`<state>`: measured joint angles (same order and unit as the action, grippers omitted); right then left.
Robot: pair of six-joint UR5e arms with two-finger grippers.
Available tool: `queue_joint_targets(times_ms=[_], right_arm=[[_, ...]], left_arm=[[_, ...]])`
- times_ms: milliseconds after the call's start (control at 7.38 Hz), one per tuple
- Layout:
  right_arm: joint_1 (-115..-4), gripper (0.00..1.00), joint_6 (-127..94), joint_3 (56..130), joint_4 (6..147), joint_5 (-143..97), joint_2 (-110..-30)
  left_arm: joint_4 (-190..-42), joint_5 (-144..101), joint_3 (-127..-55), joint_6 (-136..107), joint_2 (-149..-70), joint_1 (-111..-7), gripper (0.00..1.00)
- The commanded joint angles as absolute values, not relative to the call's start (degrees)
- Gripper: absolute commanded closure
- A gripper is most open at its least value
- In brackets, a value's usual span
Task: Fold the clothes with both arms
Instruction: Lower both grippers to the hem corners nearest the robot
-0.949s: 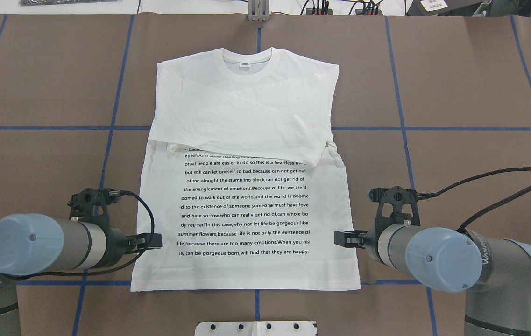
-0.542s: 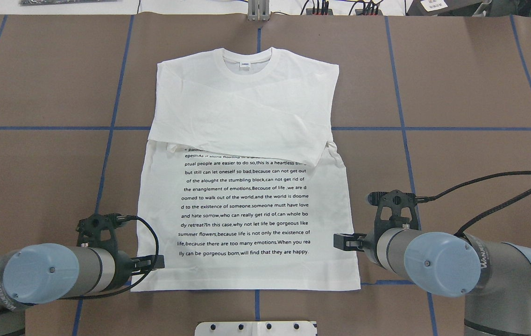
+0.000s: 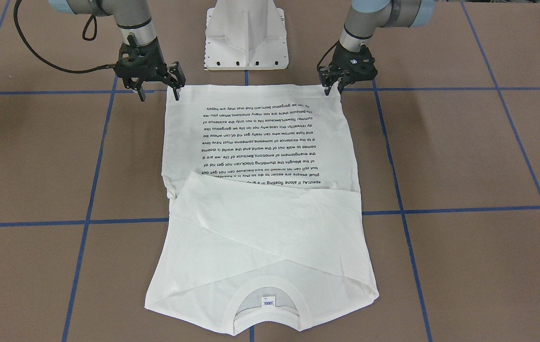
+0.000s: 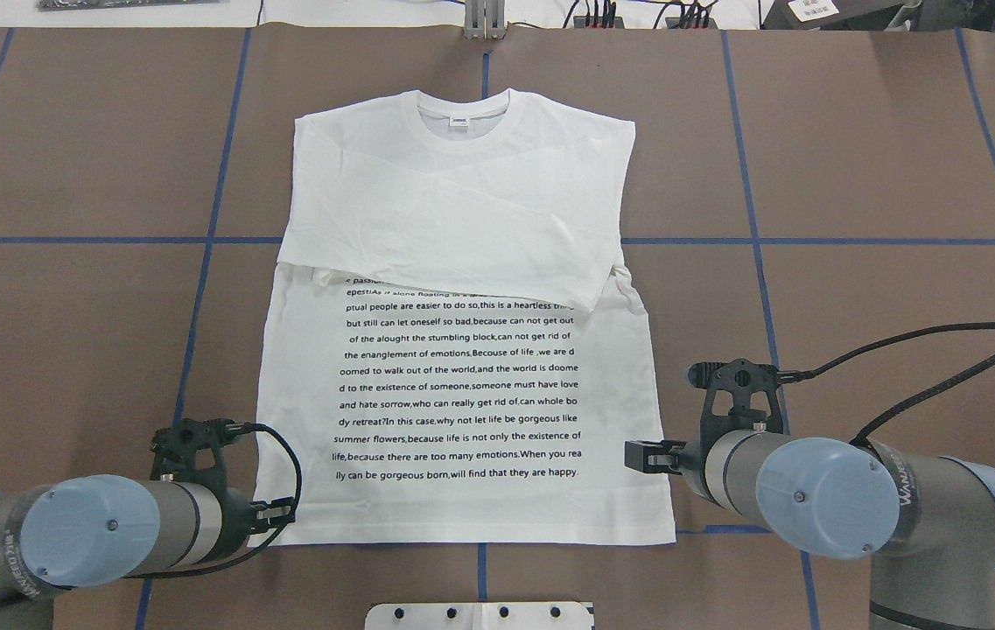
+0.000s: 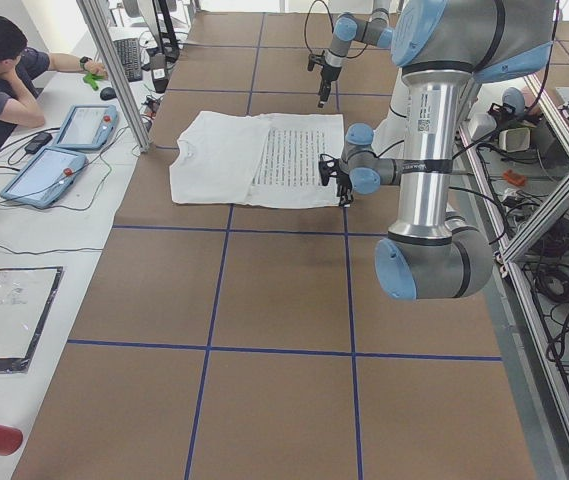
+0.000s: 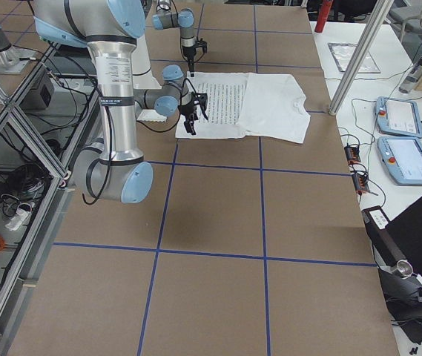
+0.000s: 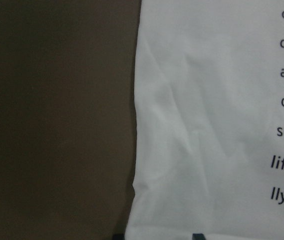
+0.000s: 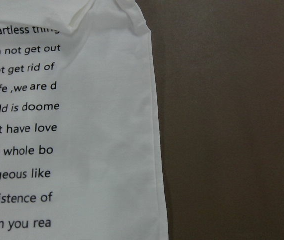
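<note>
I'm seeing white black-lettered long-sleeved T-shirt (image 4: 462, 394) lying lengthwise away from both hands | left hand (image 4: 281, 514) gaping at hem corner | right hand (image 4: 641, 454) gaping beside side edge, short of hem

The folded sleeves (image 4: 453, 219) of the T-shirt (image 4: 462, 503) hide its top text lines from me. In its wrist view I see the left gripper (image 7: 157, 236) only as cut-off dark tips.

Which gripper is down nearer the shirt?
The left gripper, low at a hem corner of the T-shirt; its wrist view shows larger print. The right gripper hovers higher.
</note>
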<state>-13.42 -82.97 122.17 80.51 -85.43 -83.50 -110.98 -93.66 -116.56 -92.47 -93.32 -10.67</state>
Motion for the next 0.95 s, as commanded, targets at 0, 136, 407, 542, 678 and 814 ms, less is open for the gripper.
queue_joint_targets(times_ms=[0, 136, 407, 542, 678, 814], right_arm=[[-13.36, 0.00, -82.97, 122.08, 80.51, -85.43, -83.50], [-13.36, 0.00, -82.97, 121.99, 80.51, -85.43, -83.50], [-13.27, 0.00, -82.97, 121.90, 80.51, -85.43, -83.50], [-13.18, 0.00, -82.97, 121.90, 80.51, -85.43, -83.50], [-13.10, 0.00, -82.97, 121.90, 80.51, -85.43, -83.50], [-12.75, 0.00, -82.97, 121.90, 80.51, -85.34, -83.50]], left_arm=[[-109.09, -93.69, -116.80, -92.37, -93.25, -10.28, 0.55], [-108.90, -93.69, -116.98, -92.11, -93.25, -10.28, 0.57], [-108.81, -93.78, -116.98, -91.85, -93.16, -10.02, 0.59], [-108.81, -93.78, -117.07, -91.85, -93.16, -9.93, 0.63], [-108.72, -93.87, -117.07, -91.85, -93.16, -9.84, 0.74], [-108.72, -93.87, -117.24, -91.85, -92.64, -9.84, 1.00]])
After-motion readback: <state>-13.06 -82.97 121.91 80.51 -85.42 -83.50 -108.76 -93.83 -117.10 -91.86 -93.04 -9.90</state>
